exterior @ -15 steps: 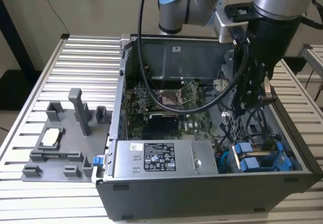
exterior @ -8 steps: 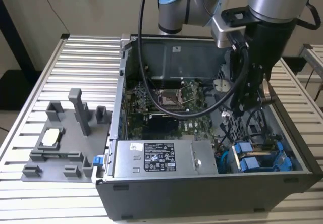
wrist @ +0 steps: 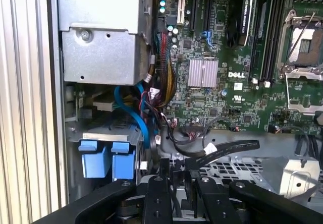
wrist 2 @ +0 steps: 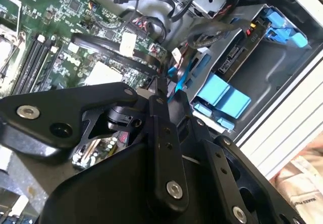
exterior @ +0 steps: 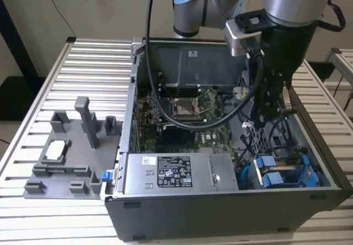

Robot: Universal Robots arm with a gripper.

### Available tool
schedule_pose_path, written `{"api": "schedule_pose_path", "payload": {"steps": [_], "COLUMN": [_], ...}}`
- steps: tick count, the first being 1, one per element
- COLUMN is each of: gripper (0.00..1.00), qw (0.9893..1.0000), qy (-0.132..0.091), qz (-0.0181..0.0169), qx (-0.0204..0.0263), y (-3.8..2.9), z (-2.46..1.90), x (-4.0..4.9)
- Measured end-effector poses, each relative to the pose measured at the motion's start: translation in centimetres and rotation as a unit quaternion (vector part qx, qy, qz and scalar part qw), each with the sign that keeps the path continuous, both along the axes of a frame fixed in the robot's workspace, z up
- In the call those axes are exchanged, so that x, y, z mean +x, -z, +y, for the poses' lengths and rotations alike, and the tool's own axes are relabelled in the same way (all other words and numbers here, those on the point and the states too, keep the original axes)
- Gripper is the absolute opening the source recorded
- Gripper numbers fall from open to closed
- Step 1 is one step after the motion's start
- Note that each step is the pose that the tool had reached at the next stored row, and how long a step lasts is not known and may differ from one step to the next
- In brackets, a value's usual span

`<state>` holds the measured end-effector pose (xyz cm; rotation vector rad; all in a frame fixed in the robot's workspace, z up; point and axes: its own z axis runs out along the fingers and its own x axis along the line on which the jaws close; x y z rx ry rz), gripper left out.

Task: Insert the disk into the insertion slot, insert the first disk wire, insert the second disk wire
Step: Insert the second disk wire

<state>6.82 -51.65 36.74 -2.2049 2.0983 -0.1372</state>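
The disk (exterior: pixel 284 176) sits in its bright blue carrier inside the insertion slot (exterior: pixel 311 165), the grey metal cage at the case's near corner on the exterior view's right. Its blue tabs (wrist: pixel 108 158) show in the first wrist view, and its connector edge (wrist 2: pixel 234 52) shows in the second wrist view. My gripper (exterior: pixel 270 115) hangs inside the case just behind the cage, over loose wires. A flat black wire (wrist: pixel 227 148) with a white tag lies just past the gripper (wrist: pixel 176 172). A blue wire (wrist: pixel 144 115) curves down beside the cage. In the second wrist view the gripper (wrist 2: pixel 164 80) is close to a blue piece.
The open computer case (exterior: pixel 220 212) stands on a ribbed metal table (exterior: pixel 83 68). A silver power-supply box (exterior: pixel 176 173) fills the near side, next to the cage. The motherboard (exterior: pixel 182 112) lies behind it. A grey fixture tray (exterior: pixel 71 151) with upright posts stands at the exterior view's left.
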Motion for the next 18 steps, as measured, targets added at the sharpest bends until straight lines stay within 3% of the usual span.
{"api": "schedule_pose_path", "payload": {"steps": [7,13,18], "gripper": [0.27,0.27,0.27], "qw": [1.0000,0.9999,0.9999], "qy": [-0.001,-0.002,-0.003], "qz": [-0.0073,-0.0104,-0.0157], "qx": [-0.0001,0.0000,-0.0001], "y": [0.20,0.47,0.65], "z": [0.01,0.04,0.07], "x": [-0.23,-0.40,-0.52]}}
